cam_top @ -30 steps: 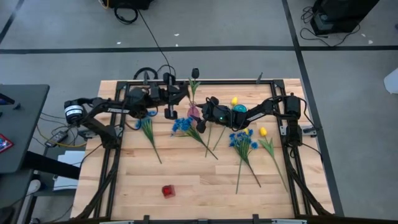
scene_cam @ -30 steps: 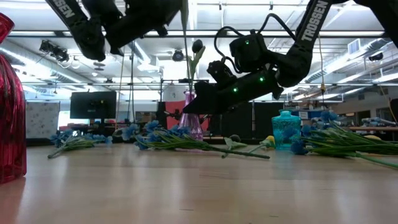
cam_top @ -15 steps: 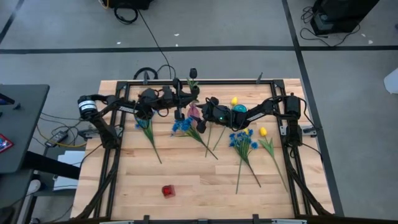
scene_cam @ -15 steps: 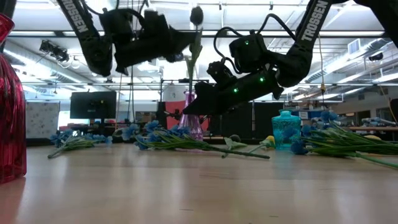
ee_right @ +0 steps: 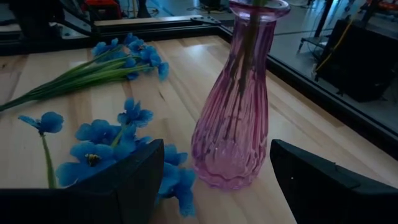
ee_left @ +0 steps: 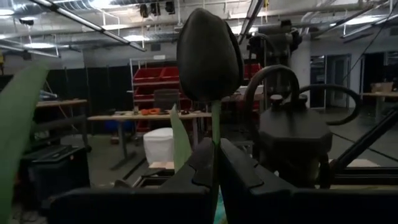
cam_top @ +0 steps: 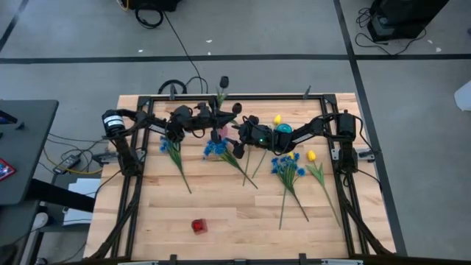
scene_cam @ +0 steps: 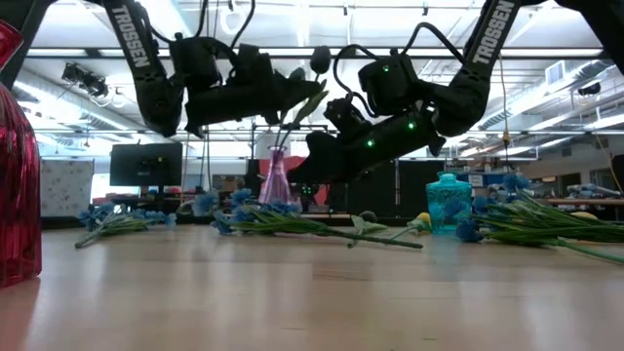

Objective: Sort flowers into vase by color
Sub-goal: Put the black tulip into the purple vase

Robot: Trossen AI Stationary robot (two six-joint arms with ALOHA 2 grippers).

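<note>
My left gripper [cam_top: 221, 116] [scene_cam: 304, 93] is shut on a dark tulip [ee_left: 209, 53] [scene_cam: 320, 58] above the pink glass vase [ee_right: 239, 99] [scene_cam: 276, 175] at the table's far middle. The tulip's stem [ee_right: 249, 37] runs down into the vase's neck. My right gripper [cam_top: 234, 138] [ee_right: 233, 186] is open and low. Its fingers stand on either side of the vase's base, apart from it. Blue bunches [cam_top: 217, 147] [cam_top: 287, 165] [cam_top: 173, 151] and yellow tulips [cam_top: 311, 156] [cam_top: 277, 118] lie on the table. My left gripper pinches the dark tulip's stem just below the blossom [ee_left: 214, 134] between its two shut fingers. The fingers come roughly level from the table's left and lie across the stem. The tulip slants, with its blossom above the fingers and its lower stem inside the pink vase.
A teal vase [cam_top: 283, 130] [scene_cam: 448, 200] stands right of the pink one, under my right arm. A red vase [cam_top: 197, 225] [scene_cam: 15, 156] stands near the table's near edge. Flower stems spread over the middle; bare wood lies between them and the near edge.
My left gripper has moved toward the table's right and come lower, still shut on the dark tulip. The tulip has tipped from upright to slanting. The pink vase has shifted a little toward the table's left.
</note>
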